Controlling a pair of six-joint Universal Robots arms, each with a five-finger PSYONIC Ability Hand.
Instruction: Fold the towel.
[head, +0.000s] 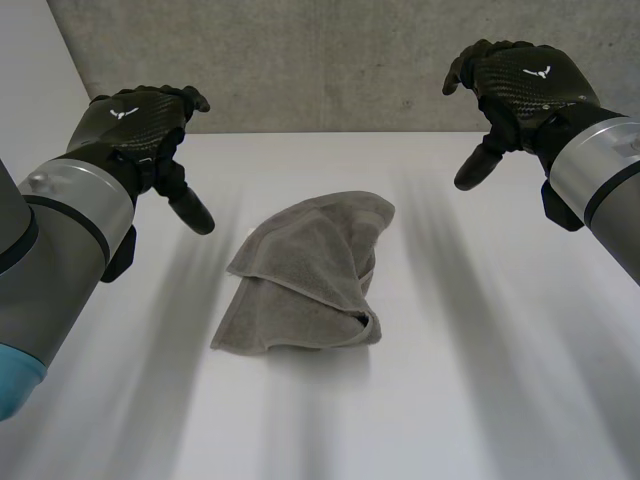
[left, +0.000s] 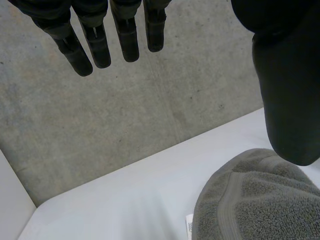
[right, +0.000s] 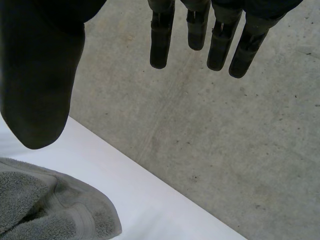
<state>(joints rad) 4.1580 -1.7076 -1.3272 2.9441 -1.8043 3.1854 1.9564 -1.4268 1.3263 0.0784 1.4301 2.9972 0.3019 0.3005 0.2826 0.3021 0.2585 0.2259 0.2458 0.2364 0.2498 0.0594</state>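
Grey towel (head: 305, 275) lies crumpled mid-table (head: 480, 400) btwn the arms, left hand (head: 140, 120) & right hand (head: 515, 80) both hovering above it w/ fingers relaxed, empty; risk: layers overlap, so a grab may pinch two plies & bunch it.

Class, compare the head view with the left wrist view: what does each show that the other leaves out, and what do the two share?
Head view's own: both arms, the right hand raised and open, and the whole towel lying crumpled on the table between the hands, touched by neither. Left wrist view's own: a small white label at the towel's edge, and the left hand seen from the palm side, fingers straight. Shared: left hand, grey towel, white table, concrete wall.
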